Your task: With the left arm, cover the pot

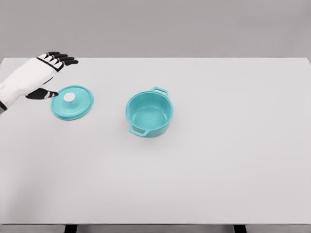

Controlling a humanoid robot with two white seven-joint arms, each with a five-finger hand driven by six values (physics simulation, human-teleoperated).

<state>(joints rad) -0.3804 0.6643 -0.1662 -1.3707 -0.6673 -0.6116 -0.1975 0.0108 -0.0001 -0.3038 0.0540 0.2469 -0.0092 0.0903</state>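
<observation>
lid lies flat beside the open pot, left hand close but holding nothing

the lid point(72, 102) is a teal disc lying flat on the white table point(218, 170), left of the pot point(150, 114) and clearly apart from it. its white knob point(70, 97) faces up at the centre. i judge it to be stiff and hard, probably smooth and a little slippery along its rim, and light enough for one hand. the knob looks like the sensible place to take hold: it stands up from the surface, whereas the thin rim lies tight against the table and offers little to grip.

the left hand point(41, 73) comes in from the upper left, with its fingers point(60, 59) stretched out and slightly apart, clamped on nothing. the thumb point(44, 94) points toward the lid's left edge and is just beside it; whether it touches i cannot tell. the right arm is out of view.

the pot stands upright near the middle of the table, uncovered, with two loop handles at the upper right and lower left. its inside shows bare teal wall and floor; nothing is in it. covering is not yet done, and the lid would need to land level on the rim.
</observation>
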